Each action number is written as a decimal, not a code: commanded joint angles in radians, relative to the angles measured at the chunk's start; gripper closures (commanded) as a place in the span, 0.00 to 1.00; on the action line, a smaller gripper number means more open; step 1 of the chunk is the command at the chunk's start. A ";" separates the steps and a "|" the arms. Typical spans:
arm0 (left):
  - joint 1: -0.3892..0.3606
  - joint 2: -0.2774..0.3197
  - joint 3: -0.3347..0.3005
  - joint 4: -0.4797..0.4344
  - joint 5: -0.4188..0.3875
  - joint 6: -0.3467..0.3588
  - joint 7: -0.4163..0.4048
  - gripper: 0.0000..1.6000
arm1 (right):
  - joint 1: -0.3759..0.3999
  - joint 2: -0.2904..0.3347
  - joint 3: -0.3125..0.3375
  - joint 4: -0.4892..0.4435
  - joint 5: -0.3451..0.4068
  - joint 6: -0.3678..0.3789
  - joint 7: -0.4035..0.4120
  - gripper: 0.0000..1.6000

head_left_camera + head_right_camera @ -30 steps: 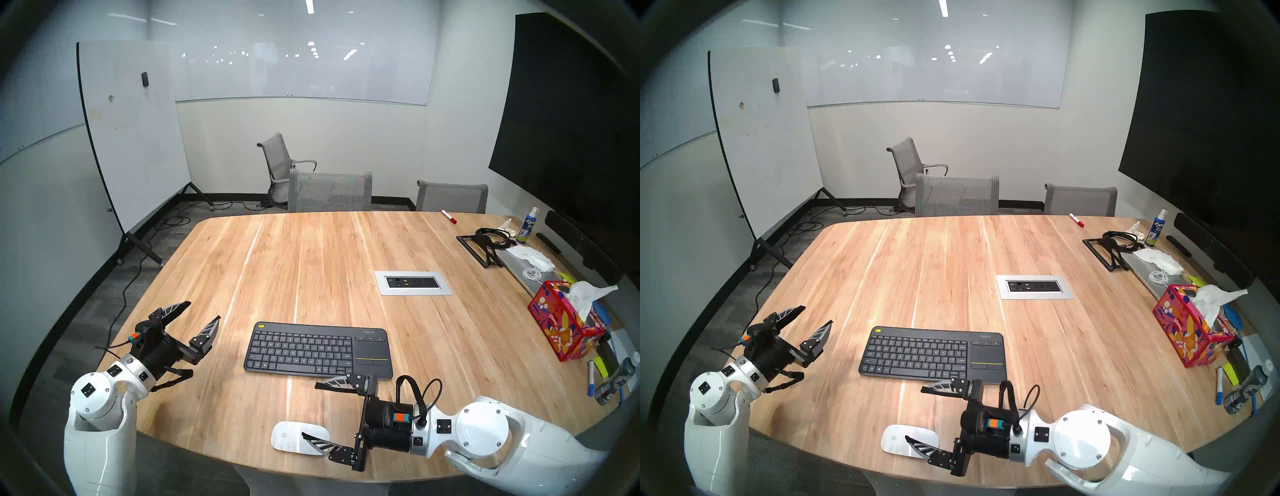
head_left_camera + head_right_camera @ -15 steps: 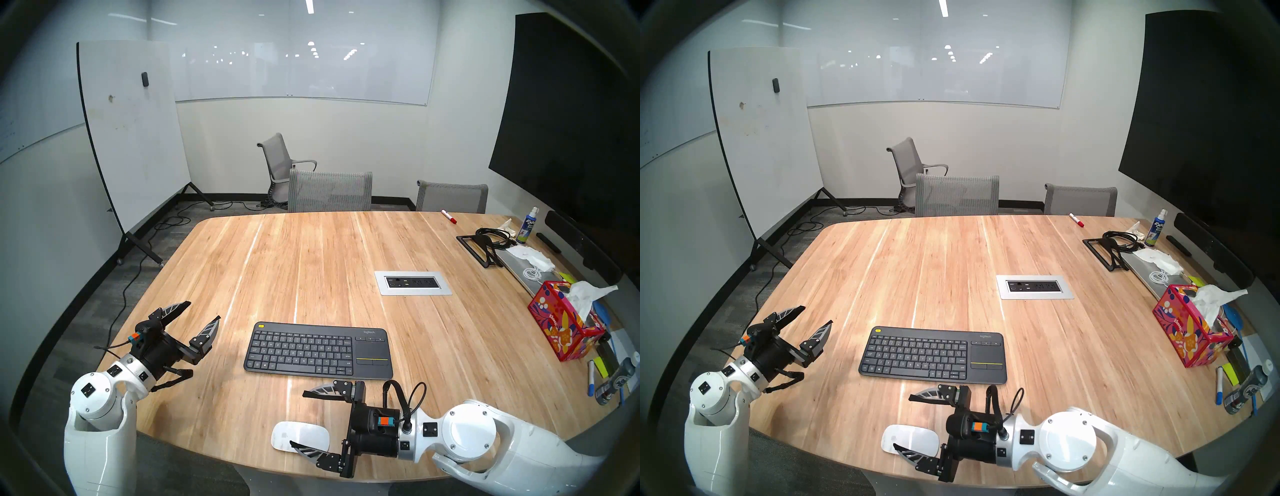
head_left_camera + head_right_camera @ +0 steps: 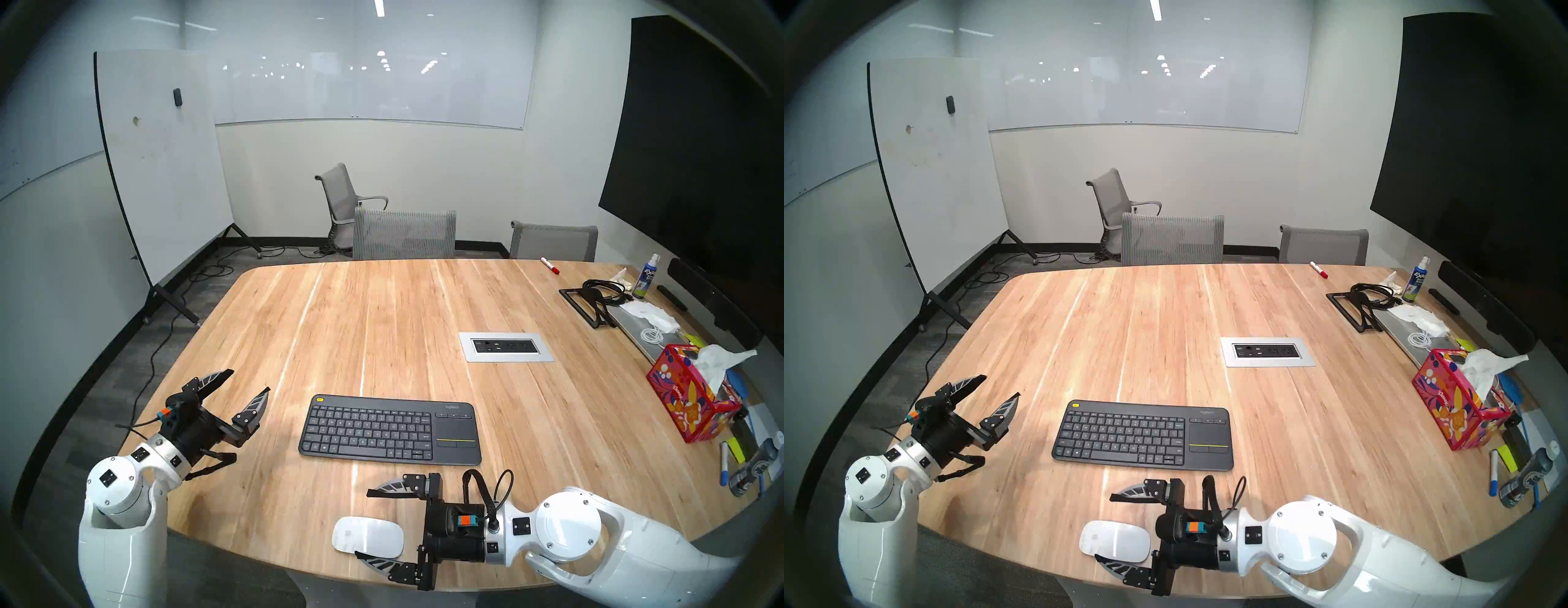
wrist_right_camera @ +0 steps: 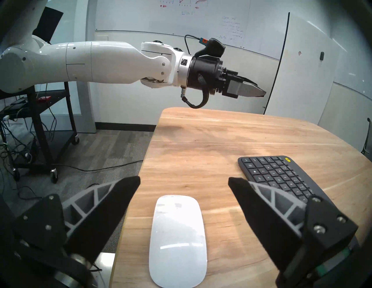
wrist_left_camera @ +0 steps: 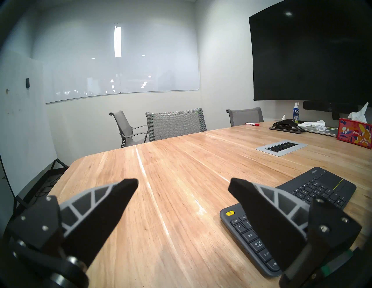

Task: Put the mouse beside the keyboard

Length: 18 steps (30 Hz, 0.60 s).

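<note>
Since a second ago the right end effector (image 3: 362,523) has slid leftward along the near desk edge, so its spread fingers now flank the mouse (image 3: 367,536) rather than lying across it; the mouse, the keyboard (image 3: 390,429) and the left end effector (image 3: 250,379) have not shifted.

White and glossy, the mouse lies flat just inside the near rim of the desk (image 3: 382,322), apart from the keyboard, which lies farther in with a strip of bare wood between them. In the right wrist view the mouse (image 4: 178,239) sits between the two black fingers (image 4: 112,203) with clear gaps on both sides, untouched; the nearer finger hangs over the desk's edge, beyond which is grey carpet.

Over the left corner of the desk the left end effector hovers with its fingers spread and nothing between them, well apart from the keyboard's yellow-button end. Beyond the keyboard the wood is open up to a silver outlet panel (image 3: 505,347) set into the surface.

Along the far right edge are a red patterned tissue box (image 3: 689,403) with a tissue sticking out, a spray bottle (image 3: 645,277), markers and cables. Grey chairs (image 3: 404,234) stand behind the desk, a rolling whiteboard (image 3: 163,165) to the left and a dark screen (image 3: 695,140) on the right wall.
</note>
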 commanded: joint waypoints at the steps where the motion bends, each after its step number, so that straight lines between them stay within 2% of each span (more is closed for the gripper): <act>1: 0.000 -0.001 0.001 -0.016 0.002 -0.004 0.002 0.00 | 0.015 0.017 0.004 -0.011 0.015 -0.002 0.037 0.00; 18: 0.000 -0.002 0.001 -0.016 0.003 -0.004 0.002 0.00 | 0.014 -0.011 -0.019 0.037 -0.004 0.009 0.026 0.00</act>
